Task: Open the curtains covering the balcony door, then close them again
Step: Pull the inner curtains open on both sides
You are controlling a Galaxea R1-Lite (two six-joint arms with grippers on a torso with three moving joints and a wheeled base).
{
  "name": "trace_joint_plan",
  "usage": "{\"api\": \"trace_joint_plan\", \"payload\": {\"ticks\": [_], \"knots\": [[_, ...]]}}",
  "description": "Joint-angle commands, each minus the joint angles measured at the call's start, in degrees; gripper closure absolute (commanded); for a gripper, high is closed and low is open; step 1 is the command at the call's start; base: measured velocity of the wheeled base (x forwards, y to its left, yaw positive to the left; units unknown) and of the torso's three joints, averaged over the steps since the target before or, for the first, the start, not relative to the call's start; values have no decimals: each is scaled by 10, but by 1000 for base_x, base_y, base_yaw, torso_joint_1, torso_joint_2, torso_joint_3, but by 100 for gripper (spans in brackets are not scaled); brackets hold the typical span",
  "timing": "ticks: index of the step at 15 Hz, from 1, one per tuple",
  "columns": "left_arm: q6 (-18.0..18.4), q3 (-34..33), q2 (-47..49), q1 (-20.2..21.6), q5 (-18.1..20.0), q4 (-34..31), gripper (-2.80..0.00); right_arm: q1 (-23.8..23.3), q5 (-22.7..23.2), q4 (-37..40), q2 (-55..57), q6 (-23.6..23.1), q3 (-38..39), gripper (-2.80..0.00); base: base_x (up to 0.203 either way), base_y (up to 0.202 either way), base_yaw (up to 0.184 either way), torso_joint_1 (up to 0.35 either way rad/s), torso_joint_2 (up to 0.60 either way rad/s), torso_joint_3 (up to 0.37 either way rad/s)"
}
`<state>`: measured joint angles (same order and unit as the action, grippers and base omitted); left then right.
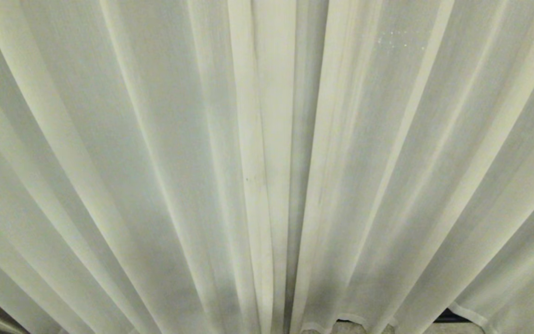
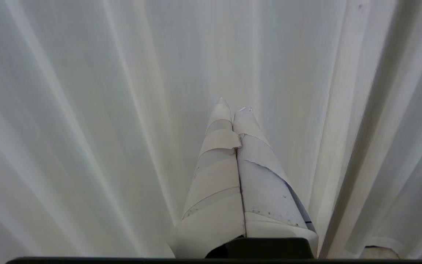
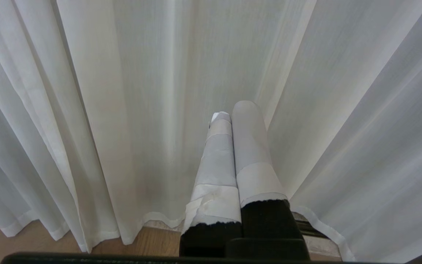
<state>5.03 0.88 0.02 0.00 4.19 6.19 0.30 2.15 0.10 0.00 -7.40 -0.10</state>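
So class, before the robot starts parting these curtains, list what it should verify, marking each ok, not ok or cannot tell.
1. Cream-white pleated fabric curtains drawn shut, meeting at centre: ok.
2. Left end effector shut, holding nothing: ok.
3. Right end effector shut, holding nothing: ok.
4. Either end effector gripping a curtain edge: not ok.
5. Balcony door behind the fabric free to pass: cannot tell.
6. Curtain hems hanging loose above the wooden floor: ok.
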Motion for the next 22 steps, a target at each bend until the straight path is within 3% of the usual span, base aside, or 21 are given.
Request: {"api": "trace_joint_plan", "payload": {"ticks": [1,3,6,13,18,22], "knots": [[-1,27,1,0,19,-13,0,0,1,0,1,-1,0,0,0,0,0,0,0,0],[-2,63,19,0,56,-41,0,0,1,0,1,-1,0,0,0,0,0,0,0,0],[-3,106,101,-5,81,-43,0,0,1,0,1,-1,0,0,0,0,0,0,0,0],[-12,319,357,-156,88,-44,0,0,1,0,1,-1,0,0,0,0,0,0,0,0],[-14,463,508,-204,88,-45,0,0,1,0,1,-1,0,0,0,0,0,0,0,0],[-35,536,594,-238,88,-44,0,0,1,0,1,-1,0,0,0,0,0,0,0,0]]}}
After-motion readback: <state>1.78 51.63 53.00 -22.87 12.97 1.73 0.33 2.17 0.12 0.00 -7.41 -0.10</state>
